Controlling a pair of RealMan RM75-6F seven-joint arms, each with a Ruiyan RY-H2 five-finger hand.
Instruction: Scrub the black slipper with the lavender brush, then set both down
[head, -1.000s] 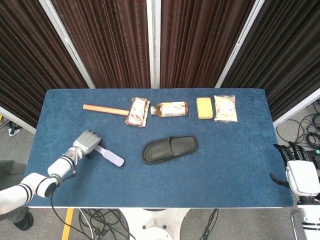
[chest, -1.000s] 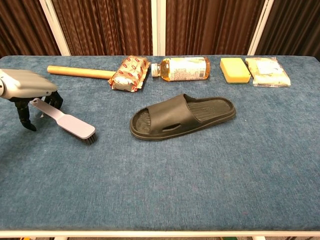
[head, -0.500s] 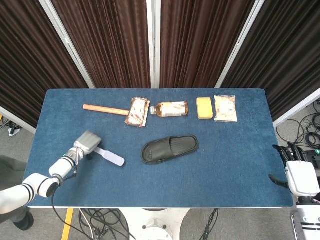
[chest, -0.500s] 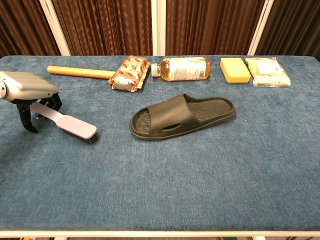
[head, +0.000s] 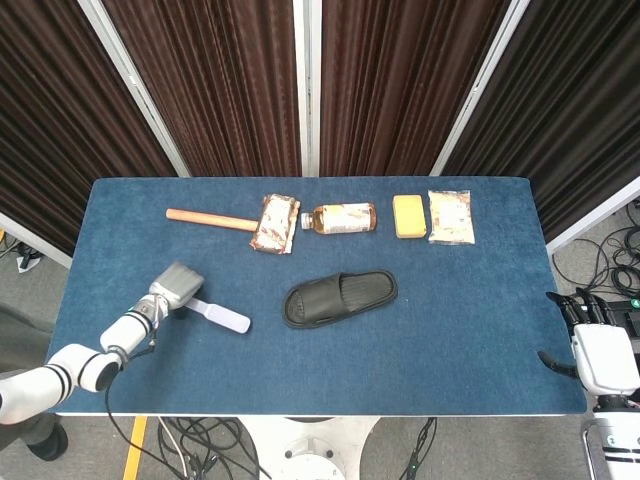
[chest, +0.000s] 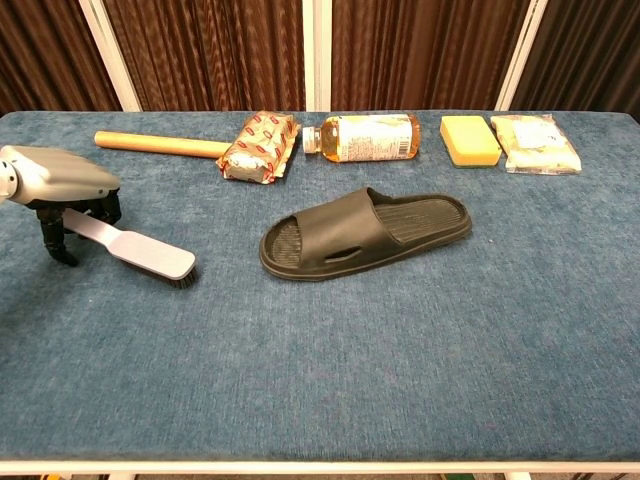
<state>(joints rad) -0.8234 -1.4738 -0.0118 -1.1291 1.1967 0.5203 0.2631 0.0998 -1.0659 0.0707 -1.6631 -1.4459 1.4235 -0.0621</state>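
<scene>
The black slipper (head: 340, 297) (chest: 365, 232) lies sole-down at the middle of the blue table, toe end to the left. To its left lies the lavender brush (head: 222, 317) (chest: 140, 250), bristles down on the cloth, its handle running up and left. My left hand (head: 175, 283) (chest: 60, 180) sits over that handle end, and its dark fingers reach down on both sides and grip it. My right hand (head: 600, 355) hangs beyond the table's right edge with its fingers apart and nothing in it; only the head view shows it.
Along the back of the table (head: 470, 330) lie a wooden stick (head: 205, 217) (chest: 160, 145), a red-and-white packet (head: 275, 222) (chest: 258, 147), an amber bottle on its side (head: 342, 217) (chest: 368, 137), a yellow sponge (head: 408, 215) (chest: 470, 140) and a clear packet (head: 450, 215) (chest: 535, 143).
My left hand has closed further around the brush handle, and the brush has shifted slightly to the right with it. The slipper and my right hand have not moved.
</scene>
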